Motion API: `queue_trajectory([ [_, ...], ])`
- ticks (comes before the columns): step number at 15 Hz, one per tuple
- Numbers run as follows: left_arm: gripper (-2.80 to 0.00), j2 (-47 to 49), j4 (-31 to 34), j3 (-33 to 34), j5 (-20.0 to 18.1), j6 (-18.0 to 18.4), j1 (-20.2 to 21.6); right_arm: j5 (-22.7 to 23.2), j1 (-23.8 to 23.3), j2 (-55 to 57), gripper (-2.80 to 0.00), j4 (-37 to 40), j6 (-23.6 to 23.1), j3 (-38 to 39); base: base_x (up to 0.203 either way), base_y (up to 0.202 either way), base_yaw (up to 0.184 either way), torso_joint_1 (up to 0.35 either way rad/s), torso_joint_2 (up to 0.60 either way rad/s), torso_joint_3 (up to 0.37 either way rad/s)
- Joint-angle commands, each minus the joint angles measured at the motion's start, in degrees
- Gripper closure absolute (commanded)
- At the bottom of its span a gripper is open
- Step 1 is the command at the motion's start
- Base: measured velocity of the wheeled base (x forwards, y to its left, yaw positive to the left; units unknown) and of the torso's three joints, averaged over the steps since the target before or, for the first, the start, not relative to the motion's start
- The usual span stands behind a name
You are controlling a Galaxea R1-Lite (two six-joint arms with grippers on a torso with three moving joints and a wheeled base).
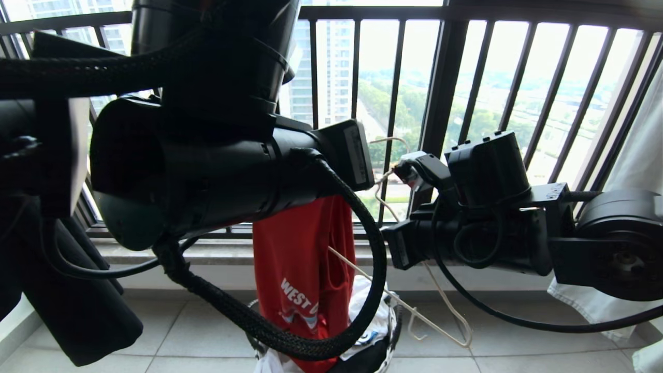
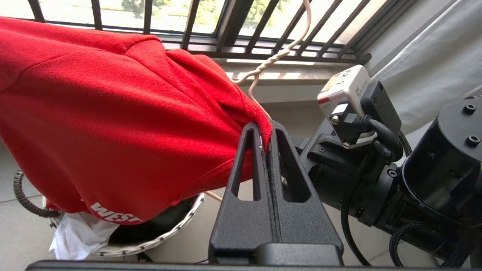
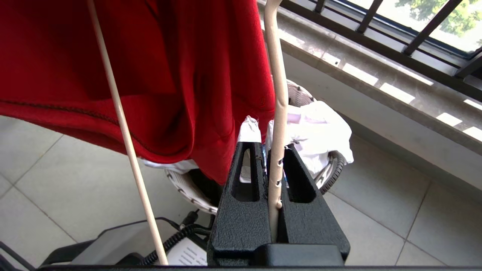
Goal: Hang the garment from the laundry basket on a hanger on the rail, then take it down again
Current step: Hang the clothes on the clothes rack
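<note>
Threading the garment (image 1: 303, 269) onto the hanger (image 1: 414, 311) is the step I'm in, rail not in any view, so nothing is hung yet

Left gripper (image 2: 264, 130): jaws fully closed, pinching a fold of the red shirt fabric, looks like near the shoulder or collar edge. In the head view the shirt hangs from that grip straight down, its lower part over the laundry basket (image 3: 188, 190), "WEST" lettering visible low on the front

Right gripper (image 3: 273, 150): closed on one wire side of the hanger, wire runs up between the fingers. Hanger is tilted, twisted neck and hook up near the black railing (image 1: 440, 77), bottom corner hanging low beside the basket

From the left wrist view the hanger's twisted neck comes out right at the pinched fabric, so I judge one arm of the hanger is already inside the shirt. Can't tell whether the second shoulder is on

Next move as I see it: keep the left pinch, work the free hanger arm into the other shoulder, then lift the hook toward the rail. Risk: fabric slipping off the tilted wire, or the hook snagging a railing bar

White laundry (image 3: 312, 128) remains in the basket, leave it
</note>
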Motion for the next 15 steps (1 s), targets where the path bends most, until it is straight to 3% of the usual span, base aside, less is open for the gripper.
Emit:
queue_trajectory([
  [1,0.00,1.3,0.2,-1.2,0.1,0.6,-0.6,0.5,0.0,0.1,0.00,-0.6,1.8,-0.9,0.000,0.000,0.000,0.000,0.00,0.000],
  [8,0.00,4.5,4.0,-10.7,0.2,0.9,-3.8,1.3,0.0,1.4,0.00,-5.9,5.4,-1.1,0.000,0.000,0.000,0.000,0.00,0.000],
  [15,0.00,2.6,5.2,-11.4,0.3,0.9,-6.0,3.0,-0.9,1.5,0.00,-8.5,8.0,-1.2,0.000,0.000,0.000,0.000,0.00,0.000],
])
